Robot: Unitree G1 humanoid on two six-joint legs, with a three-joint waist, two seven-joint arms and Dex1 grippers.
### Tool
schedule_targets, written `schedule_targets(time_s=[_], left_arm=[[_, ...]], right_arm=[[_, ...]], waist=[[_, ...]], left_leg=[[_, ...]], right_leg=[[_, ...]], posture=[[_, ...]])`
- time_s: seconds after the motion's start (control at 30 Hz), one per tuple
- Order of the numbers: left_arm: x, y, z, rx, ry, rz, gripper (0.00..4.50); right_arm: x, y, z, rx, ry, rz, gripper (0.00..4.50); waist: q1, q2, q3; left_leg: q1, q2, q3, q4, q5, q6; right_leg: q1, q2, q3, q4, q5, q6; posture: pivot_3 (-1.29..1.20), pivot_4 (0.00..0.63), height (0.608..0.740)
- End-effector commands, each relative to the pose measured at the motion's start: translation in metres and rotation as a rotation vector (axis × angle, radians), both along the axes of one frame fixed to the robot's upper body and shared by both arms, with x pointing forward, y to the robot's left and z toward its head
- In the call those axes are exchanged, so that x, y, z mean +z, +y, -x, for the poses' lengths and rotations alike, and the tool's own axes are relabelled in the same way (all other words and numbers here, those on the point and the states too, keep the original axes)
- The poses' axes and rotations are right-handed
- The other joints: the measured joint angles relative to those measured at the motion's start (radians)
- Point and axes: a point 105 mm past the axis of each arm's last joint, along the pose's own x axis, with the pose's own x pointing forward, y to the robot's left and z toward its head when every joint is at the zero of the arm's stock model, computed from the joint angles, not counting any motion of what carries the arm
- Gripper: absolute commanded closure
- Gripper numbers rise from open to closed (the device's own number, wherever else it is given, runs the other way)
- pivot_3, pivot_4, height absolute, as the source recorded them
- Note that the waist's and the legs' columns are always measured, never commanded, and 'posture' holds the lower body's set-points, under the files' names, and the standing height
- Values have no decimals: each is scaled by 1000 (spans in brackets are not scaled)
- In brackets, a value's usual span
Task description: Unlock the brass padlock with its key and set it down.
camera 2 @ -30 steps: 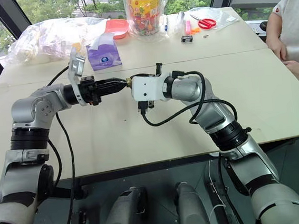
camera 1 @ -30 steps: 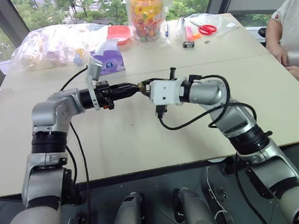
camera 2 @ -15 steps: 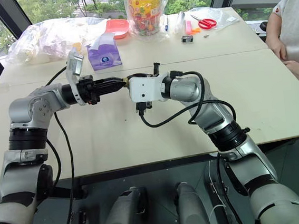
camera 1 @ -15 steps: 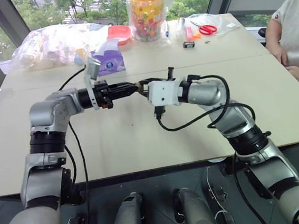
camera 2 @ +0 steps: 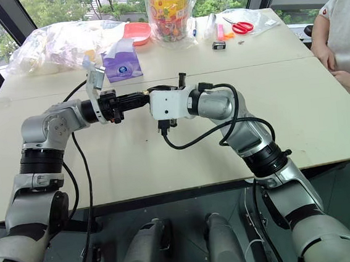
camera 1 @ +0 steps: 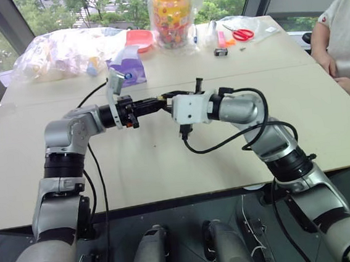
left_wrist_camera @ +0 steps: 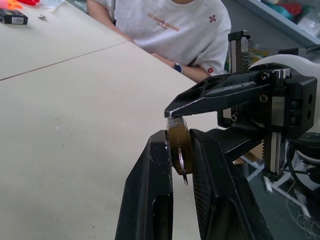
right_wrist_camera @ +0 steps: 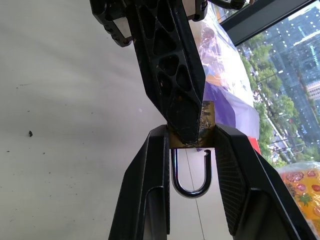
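Note:
The brass padlock [right_wrist_camera: 207, 117] hangs in mid-air over the table [camera 1: 166, 163], between both grippers. My right gripper [camera 1: 167, 98] is shut on its body, one finger on each side. The silvery shackle [right_wrist_camera: 191, 172] loops back between the right fingers [right_wrist_camera: 150, 190] with one end free. My left gripper [left_wrist_camera: 178, 137] comes level from the opposite side and is shut on the same brass body [left_wrist_camera: 177, 142]. A thin silvery piece, the key [left_wrist_camera: 181, 165], sticks out of the body between the left fingers [left_wrist_camera: 150, 190].
A person [camera 1: 345, 28] sits at the table's right edge. Along the far edge lie clear plastic bags [camera 1: 62, 52], a purple pack [camera 1: 126, 70], a snack jar [camera 1: 173, 13], red scissors [camera 1: 240, 33] and a small black-and-white object [camera 1: 219, 52].
The left gripper's fingers have closed in on the padlock's body. The right gripper has held still.

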Motion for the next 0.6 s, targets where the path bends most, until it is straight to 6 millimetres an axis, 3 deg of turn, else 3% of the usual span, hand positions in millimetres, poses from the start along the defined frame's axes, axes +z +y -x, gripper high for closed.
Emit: schedule_targets(time_s=[0.03, 0.17, 0.3, 0.43, 0.6], left_arm=[[16, -3, 0, -9, -73, -1, 4487], [20, 1, 0, 3, -75, 22, 4487], [23, 6, 2, 0, -87, 26, 4487], [24, 8, 5, -5, -98, 27, 4487], [25, 4, 12, -48, -128, 35, 4487]], right_arm=[[16, 6, 8, 36, -48, -33, 3804], [14, 2, 10, 39, -7, -50, 1942], [10, -13, 8, -27, 4, -43, 43], [22, -32, 20, -71, 172, -316, 43], [49, -42, 16, -136, 245, -576, 43]], waist=[[0, 0, 0], [0, 0, 0], [2, 0, 0], [3, 0, 0], [0, 0, 0]], left_leg=[[0, 0, 0, 0, 0, 0], [0, 0, 0, 0, 0, 0], [0, 0, 0, 0, 0, 0], [0, 0, 0, 0, 0, 0], [0, 1, 0, 0, 0, 0]], right_leg=[[0, 0, 0, 0, 0, 0], [0, 0, 0, 0, 0, 0], [0, 0, 0, 0, 0, 0], [0, 0, 0, 0, 0, 0], [0, -1, 0, 1, 0, -1]], posture=[[0, 150, 740], [0, 150, 740], [0, 150, 740], [0, 150, 740], [0, 150, 740]])
